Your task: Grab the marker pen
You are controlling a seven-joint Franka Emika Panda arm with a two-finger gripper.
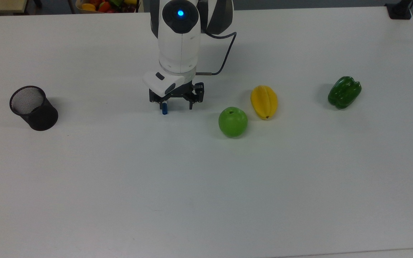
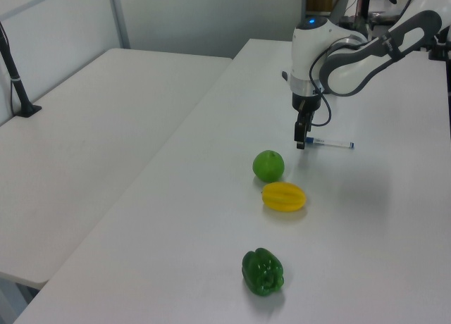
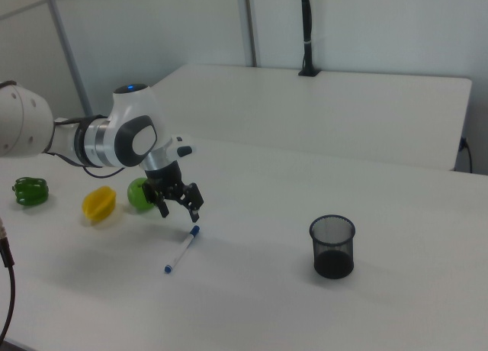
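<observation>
The black two-finger gripper (image 3: 178, 204) hangs wide open and empty just above the white desk (image 1: 206, 179), near the middle of its far edge in the top view, with the slim white marker pen with a blue cap (image 3: 181, 249) lying flat on the desk below it. To take the pen well, I would centre the open jaws over the white barrel, crosswise to it, then come straight down before closing. A grip too near the blue cap (image 1: 164, 109) would probably let the pen tip.
</observation>
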